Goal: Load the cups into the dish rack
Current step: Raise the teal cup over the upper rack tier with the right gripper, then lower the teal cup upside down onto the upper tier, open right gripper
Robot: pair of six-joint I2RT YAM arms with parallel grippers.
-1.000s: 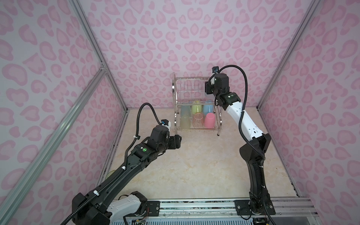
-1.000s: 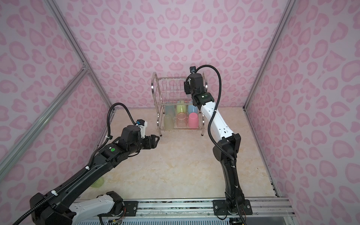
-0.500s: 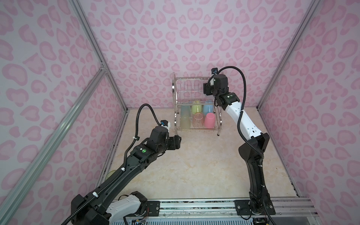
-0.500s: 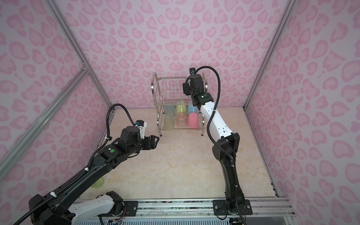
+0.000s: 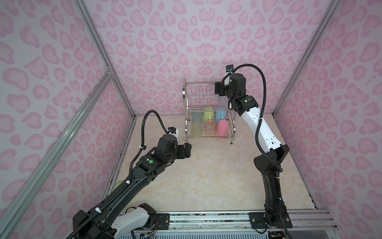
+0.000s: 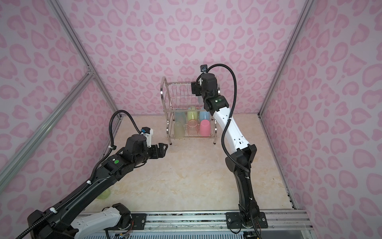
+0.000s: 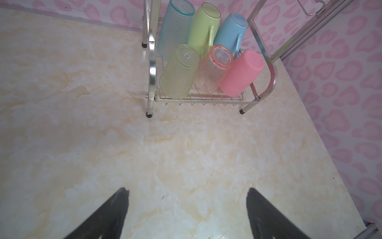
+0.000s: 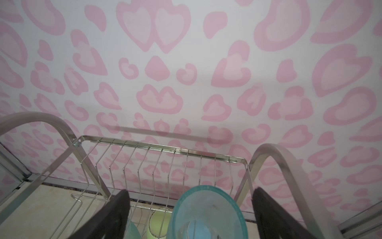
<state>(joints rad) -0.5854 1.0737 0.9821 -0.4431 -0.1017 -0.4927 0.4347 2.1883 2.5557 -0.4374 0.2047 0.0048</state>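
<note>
The steel dish rack (image 5: 187,97) (image 6: 165,97) stands at the back wall. Its lower tier holds several cups upside down: a pale blue tumbler (image 7: 175,27), green mug (image 7: 203,27), blue mug (image 7: 229,31), yellow-green tumbler (image 7: 179,72), orange-pink tumbler (image 7: 213,70) and pink tumbler (image 7: 241,72). On the upper tier sits another pale blue tumbler (image 8: 206,213), upside down. My right gripper (image 8: 190,191) (image 5: 218,91) is open around it, with a gap on each side. My left gripper (image 7: 187,190) (image 5: 187,149) hangs open and empty over the table, in front of the rack's left leg.
A yellow-green cup (image 5: 116,185) (image 6: 104,194) lies on the table at the front left, partly hidden under the left arm. The marbled table (image 5: 206,175) is boxed in by pink-patterned walls on three sides. A metal rail (image 5: 206,219) runs along the front.
My right gripper has opened and let go of the pale blue tumbler on the upper tier. The left gripper has opened wider and stayed roughly in place.
</note>
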